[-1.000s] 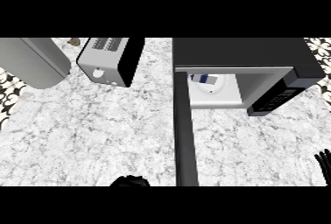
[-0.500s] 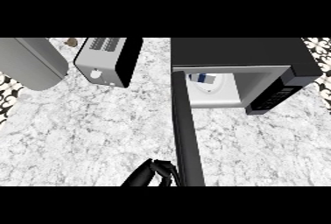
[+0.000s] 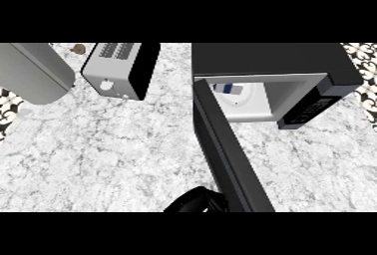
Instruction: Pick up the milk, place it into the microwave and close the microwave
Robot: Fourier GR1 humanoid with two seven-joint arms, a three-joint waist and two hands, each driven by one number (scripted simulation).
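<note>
The milk (image 3: 227, 88), a small white carton with a blue label, lies inside the open microwave (image 3: 273, 60) on its white turntable plate (image 3: 247, 97). The microwave's dark door (image 3: 228, 154) stands out toward me, its free end slanting to the lower right. My left hand (image 3: 195, 201) shows at the bottom edge, right against the door's outer left face near its free end. Most of this hand is cut off by the view's edge. My right hand does not show.
A silver toaster (image 3: 117, 69) stands at the back left of the marble counter (image 3: 95, 154). A grey rounded appliance (image 3: 33, 72) sits at the far left. The microwave's control panel (image 3: 305, 112) faces the right part of the counter.
My left hand has moved right from the bottom edge up to the door. The door's free end has swung to the right. My right hand has left the view.
</note>
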